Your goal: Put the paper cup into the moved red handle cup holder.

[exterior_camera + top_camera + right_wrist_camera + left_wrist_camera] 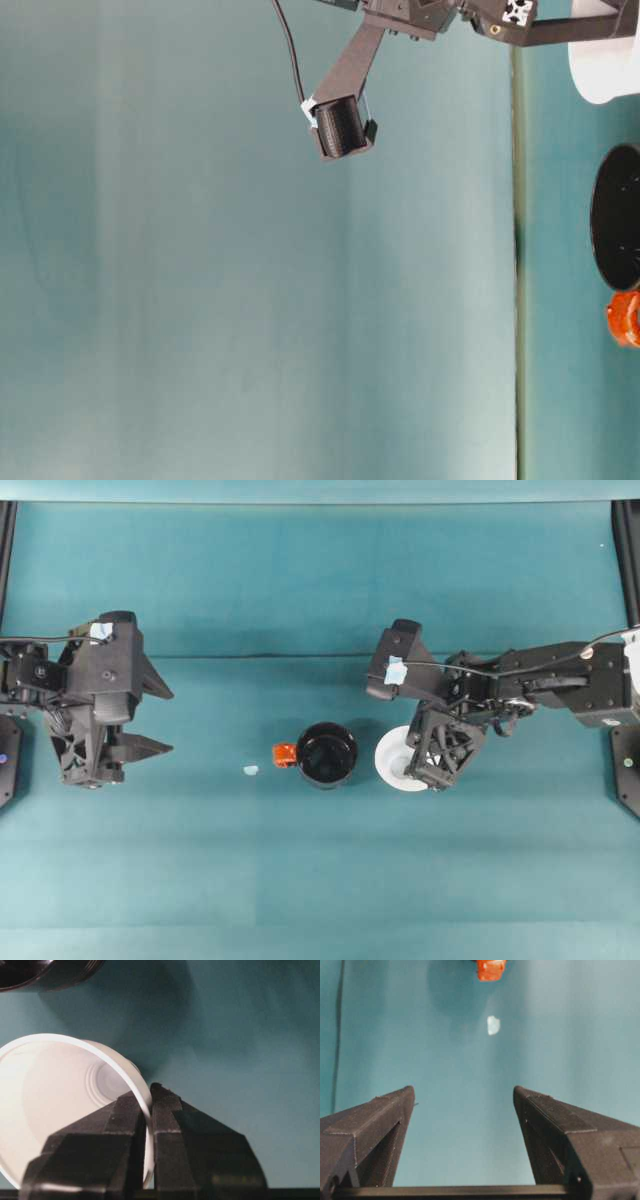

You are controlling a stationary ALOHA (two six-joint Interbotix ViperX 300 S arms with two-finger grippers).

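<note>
We have the right claw [149, 1105] pinching the paper cup [397, 759] by its rim wall, just beside the red handle cup holder [327, 754] on the counter [320, 880]. The left claw [150, 718] hangs open, well apart. Such a thin rim pinch may let the cup tilt or crumple, catching the holder's edge.

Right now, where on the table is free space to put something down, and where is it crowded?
Free: the cloth between the left gripper and the small pale scrap, plus the wide strips along both long edges. Crowded: the centre, where the red handle cup holder stands beside the paper cup, pinched by the right gripper.
</note>
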